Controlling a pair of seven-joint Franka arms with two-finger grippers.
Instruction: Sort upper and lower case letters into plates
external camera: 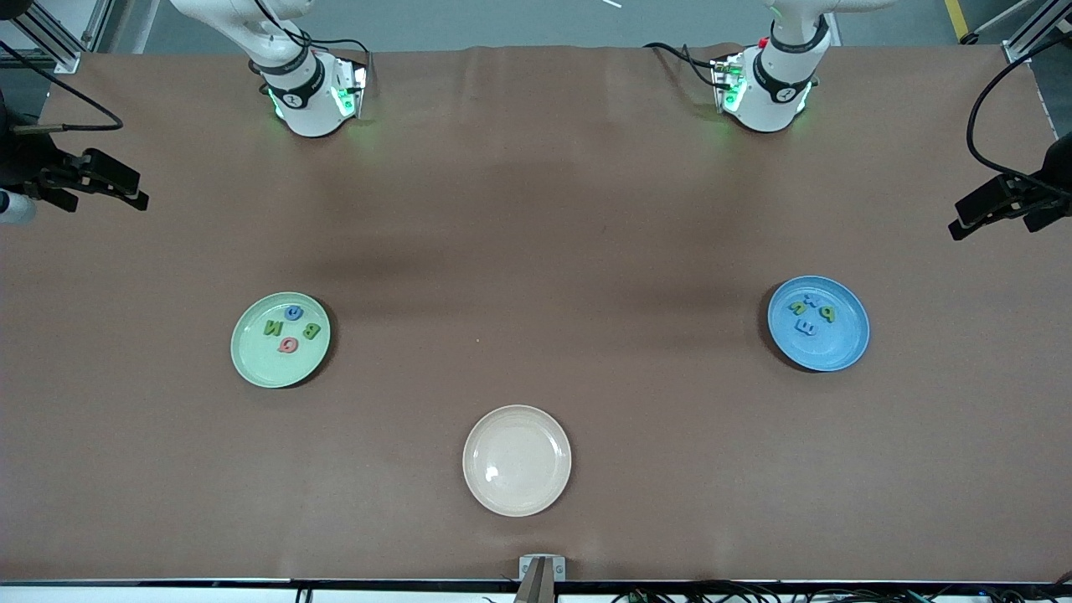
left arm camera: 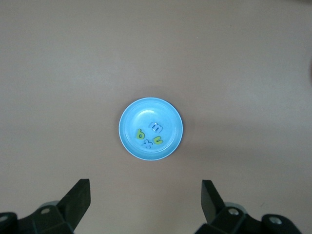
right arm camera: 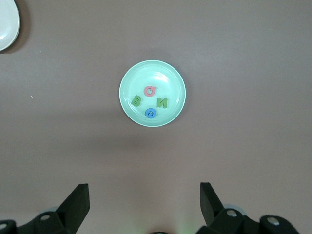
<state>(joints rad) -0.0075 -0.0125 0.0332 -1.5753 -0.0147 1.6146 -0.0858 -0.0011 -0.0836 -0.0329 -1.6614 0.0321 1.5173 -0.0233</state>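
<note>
Four letters, a red one [right arm camera: 150,90], two green and a blue, lie in the mint green plate [external camera: 251,362] toward the right arm's end of the table [external camera: 536,209], and four more in blue and green lie in the blue plate [external camera: 842,347] toward the left arm's end. The left gripper [left arm camera: 146,202] hangs high over the blue plate and the right gripper [right arm camera: 145,204] high over the green one, both with jaws wide open and holding nothing. A cream plate [external camera: 536,494] sits nearer the front camera, between the two.

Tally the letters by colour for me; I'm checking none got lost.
Green letters: 4, two in the mint plate, two in the blue plate
Blue letters: 3, one in the mint plate, two in the blue plate
Red letters: 1, in the mint plate
Total: 8
</note>
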